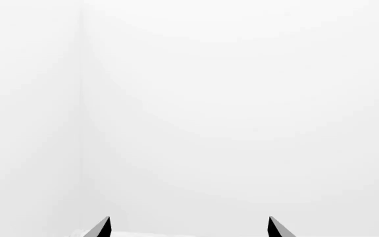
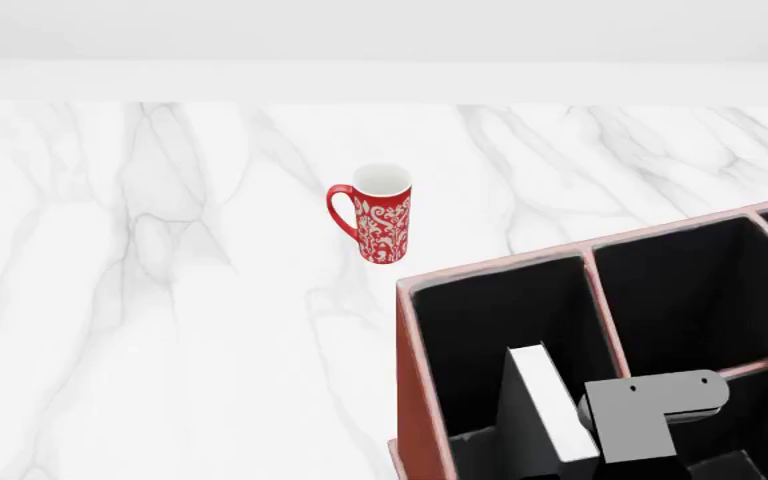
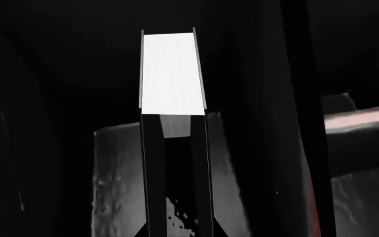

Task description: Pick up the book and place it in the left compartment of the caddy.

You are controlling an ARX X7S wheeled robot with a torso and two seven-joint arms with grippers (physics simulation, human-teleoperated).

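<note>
Your right gripper (image 3: 176, 229) grips thick black hardcover book (image 2: 544, 415), white page edges up, one finger flat against each cover. Book stands upright, partly down inside left compartment (image 2: 491, 330) of reddish-brown leather-look caddy (image 2: 418, 400), black lining around it. Your left gripper (image 1: 189, 228): only two dark fingertips visible, spread apart, nothing between, facing white wall. Red patterned mug (image 2: 377, 215) on marble table (image 2: 157, 300), apart from caddy.

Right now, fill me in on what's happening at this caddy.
The right claw grips the book on edge, white page edges up, inside the left compartment of the caddy. Whether the book touches the bottom cannot be told. The left claw is open, facing a blank wall. The red mug stands on the marble table, apart from the caddy.
</note>
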